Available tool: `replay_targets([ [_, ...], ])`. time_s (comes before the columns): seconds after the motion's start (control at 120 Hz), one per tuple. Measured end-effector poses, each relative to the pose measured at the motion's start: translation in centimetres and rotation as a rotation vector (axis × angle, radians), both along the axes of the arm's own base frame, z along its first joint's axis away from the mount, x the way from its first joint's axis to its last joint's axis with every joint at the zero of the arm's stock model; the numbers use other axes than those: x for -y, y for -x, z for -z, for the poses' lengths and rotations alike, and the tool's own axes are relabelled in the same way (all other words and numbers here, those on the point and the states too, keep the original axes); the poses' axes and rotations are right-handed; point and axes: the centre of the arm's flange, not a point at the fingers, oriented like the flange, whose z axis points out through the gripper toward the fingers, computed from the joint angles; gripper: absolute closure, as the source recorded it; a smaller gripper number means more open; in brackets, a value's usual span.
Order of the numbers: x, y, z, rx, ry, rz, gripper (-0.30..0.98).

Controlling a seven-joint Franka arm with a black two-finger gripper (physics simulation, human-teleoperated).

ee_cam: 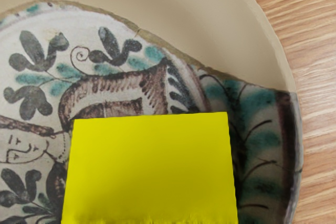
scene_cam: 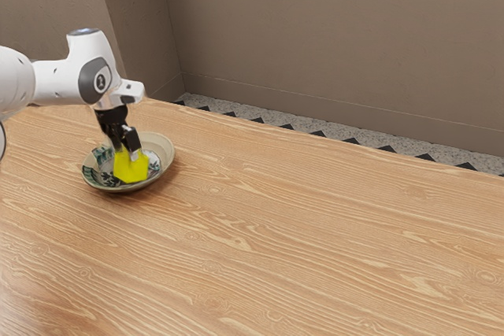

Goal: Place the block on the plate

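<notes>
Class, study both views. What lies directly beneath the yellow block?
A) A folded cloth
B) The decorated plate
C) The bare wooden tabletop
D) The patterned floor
B: the wrist view shows the yellow block in front of the painted figures of the plate, with the wooden tabletop beyond the plate's rim.

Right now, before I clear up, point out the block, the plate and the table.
Block (scene_cam: 131, 169): exterior view, middle of its visible side.
Plate (ee_cam: 210, 19): wrist view, bare beige part.
Table (scene_cam: 315, 234): exterior view, bare wooden top.
</notes>
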Motion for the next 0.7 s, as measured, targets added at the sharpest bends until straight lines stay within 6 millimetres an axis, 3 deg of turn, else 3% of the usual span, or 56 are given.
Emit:
replay_targets([
  [0.167,2.4,0.5,-5.5,0.063,-0.005,0.039,0.05],
  [0.492,15.3,2.6,-15.1,0.118,0.002,0.238,0.01],
  [0.608,20.1,3.6,-17.6,0.113,0.012,0.319,0.01],
  [0.7,22.4,4.4,-18.8,0.103,0.007,0.361,0.0],
])
